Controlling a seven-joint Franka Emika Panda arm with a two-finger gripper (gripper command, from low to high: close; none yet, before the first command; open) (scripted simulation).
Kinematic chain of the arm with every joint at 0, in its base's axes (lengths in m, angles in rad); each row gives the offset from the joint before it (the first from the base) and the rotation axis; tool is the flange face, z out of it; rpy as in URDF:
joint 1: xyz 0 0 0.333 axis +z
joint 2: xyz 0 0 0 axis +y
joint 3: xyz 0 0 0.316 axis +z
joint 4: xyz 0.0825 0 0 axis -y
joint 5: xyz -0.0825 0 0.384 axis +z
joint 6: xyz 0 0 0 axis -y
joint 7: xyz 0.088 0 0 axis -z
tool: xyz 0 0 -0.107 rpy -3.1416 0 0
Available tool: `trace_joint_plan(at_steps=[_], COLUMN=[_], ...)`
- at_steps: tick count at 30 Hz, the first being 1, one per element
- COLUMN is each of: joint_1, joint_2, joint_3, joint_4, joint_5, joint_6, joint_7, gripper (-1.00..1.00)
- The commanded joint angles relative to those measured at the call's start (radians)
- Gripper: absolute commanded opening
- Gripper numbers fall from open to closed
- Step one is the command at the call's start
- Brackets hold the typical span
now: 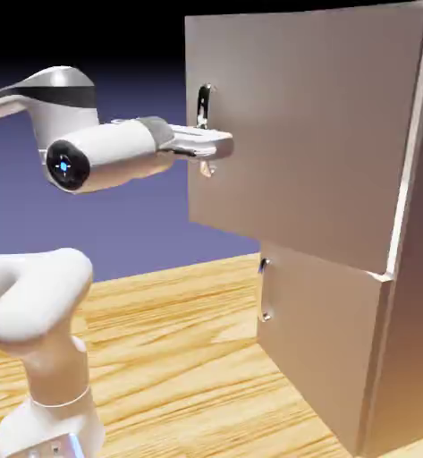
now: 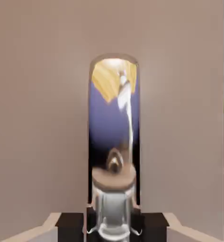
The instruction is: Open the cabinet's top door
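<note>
The cabinet (image 1: 411, 268) stands tall at the exterior view's right. Its top door (image 1: 304, 125) is the large grey-brown panel, swung outward from the cabinet's body along its right edge. A silver bar handle (image 1: 203, 112) runs vertically near the door's left edge. My gripper (image 1: 210, 150) reaches in from the left and is shut on the handle's lower part. In the hand view the shiny handle (image 2: 114, 142) fills the middle, mirroring the wood and backdrop, with the door panel (image 2: 38, 118) behind it and dark fingers (image 2: 73, 222) pressed at its base.
The lower door (image 1: 326, 349) is a shorter panel with a small handle (image 1: 265, 291), closed flush with the cabinet's body. The wooden table (image 1: 179, 358) stretches in front of the cabinet. My arm's base (image 1: 45, 376) rises at lower left.
</note>
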Motion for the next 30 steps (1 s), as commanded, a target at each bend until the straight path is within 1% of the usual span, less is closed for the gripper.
trace_joint_plan(at_steps=[1,8,15,23,30], joint_1=[0.001,0.027,0.122,0.361,0.615], joint_2=[0.003,0.068,0.193,0.355,0.434], joint_3=[-0.036,-0.290,-0.544,-0.831,-1.038], joint_4=[0.003,0.062,0.200,0.461,0.698], joint_5=[-0.031,-0.248,-0.450,-0.635,-0.728], joint_6=[-0.028,-0.224,-0.441,-0.710,-0.904], joint_7=[-0.003,-0.034,-0.078,-0.118,-0.122], gripper=[-1.00,-1.00,-1.00,-1.00,-1.00])
